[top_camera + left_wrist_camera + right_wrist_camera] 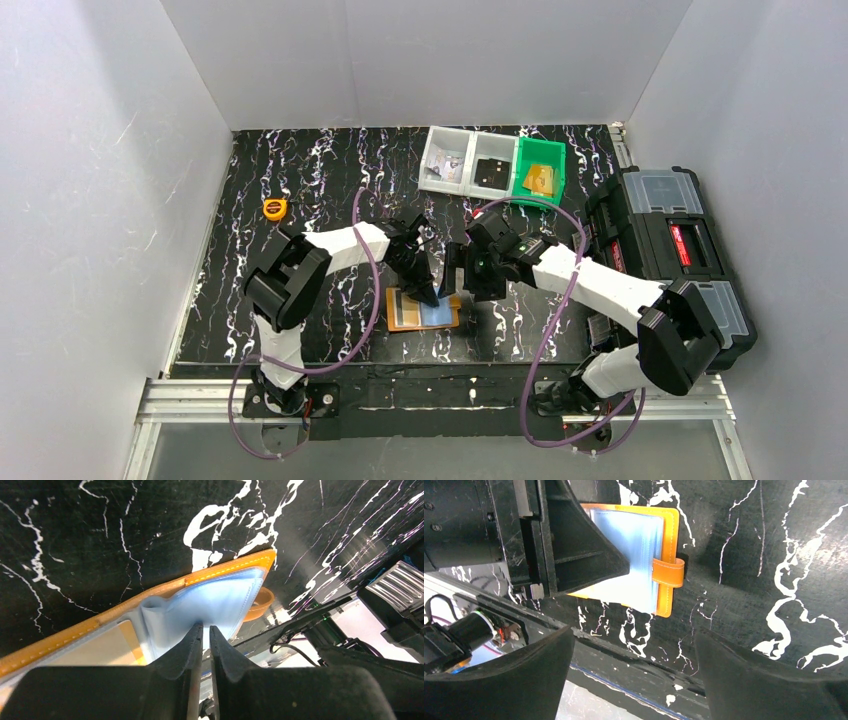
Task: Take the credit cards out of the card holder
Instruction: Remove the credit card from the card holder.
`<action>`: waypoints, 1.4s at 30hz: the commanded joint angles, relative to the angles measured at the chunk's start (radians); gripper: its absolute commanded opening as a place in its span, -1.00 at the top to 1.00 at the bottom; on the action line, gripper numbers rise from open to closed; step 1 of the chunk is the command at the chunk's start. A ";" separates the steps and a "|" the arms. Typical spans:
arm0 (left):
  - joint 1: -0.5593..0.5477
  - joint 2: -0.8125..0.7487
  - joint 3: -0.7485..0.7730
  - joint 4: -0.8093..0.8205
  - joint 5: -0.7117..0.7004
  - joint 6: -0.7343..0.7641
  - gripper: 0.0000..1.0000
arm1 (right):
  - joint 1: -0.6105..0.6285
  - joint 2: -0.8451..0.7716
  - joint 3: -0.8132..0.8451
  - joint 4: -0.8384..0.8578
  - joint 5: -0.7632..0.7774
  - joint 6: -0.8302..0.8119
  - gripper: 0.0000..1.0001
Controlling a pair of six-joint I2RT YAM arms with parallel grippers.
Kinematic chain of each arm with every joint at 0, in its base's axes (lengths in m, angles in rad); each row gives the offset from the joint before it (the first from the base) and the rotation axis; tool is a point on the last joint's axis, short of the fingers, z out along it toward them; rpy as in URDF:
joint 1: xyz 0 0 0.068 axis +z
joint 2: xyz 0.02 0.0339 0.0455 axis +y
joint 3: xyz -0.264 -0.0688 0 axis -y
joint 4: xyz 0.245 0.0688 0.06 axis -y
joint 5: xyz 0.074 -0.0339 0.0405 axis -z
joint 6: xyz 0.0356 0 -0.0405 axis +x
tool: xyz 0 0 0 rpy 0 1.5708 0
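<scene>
The card holder lies opened flat on the worktop, close to the near edge and between the two arms. It is a thin rectangle of orange-tan, leather-like material with pale stitching along its rim. Inside it carries a fan of glossy, clear plastic pockets that read pale blue. Whether that blue is sleeve or card face cannot be told, so no credit card can be picked out for certain. A short rounded closure tab of the same orange material curls up over the right edge of the pockets.

The left tool points down onto the holder. Its two dark, matte wedge-shaped fingers are pressed almost together, with only a narrow slit between them, and their tips rest on a lifted blue pocket leaf. Whether a leaf is caught in the slit cannot be told. The right tool hovers just beside the holder's right side. Its broad black fingers are spread wide apart and nothing lies between them.

The worktop is black with white, marble-like veins. Far back stand three small rectangular bins in a row, two clear and one green. A small round yellow-orange tape measure sits well apart at back left. A black hard-plastic toolbox with translucent lid panels sits at the right edge.
</scene>
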 commanded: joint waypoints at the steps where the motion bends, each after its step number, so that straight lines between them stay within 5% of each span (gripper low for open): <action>1: -0.003 -0.062 0.037 -0.071 -0.032 0.028 0.77 | -0.006 0.001 0.009 0.035 -0.041 -0.011 -0.97; 12: 0.078 -0.262 0.002 -0.207 -0.139 0.091 0.71 | -0.005 0.062 0.055 0.119 -0.196 0.024 -0.96; 30: 0.156 -0.285 -0.175 -0.177 -0.181 0.139 0.74 | 0.027 0.307 0.149 0.285 -0.389 0.123 0.02; 42: 0.156 -0.225 -0.197 -0.123 -0.177 0.143 0.80 | 0.029 0.398 0.161 0.292 -0.388 0.118 0.20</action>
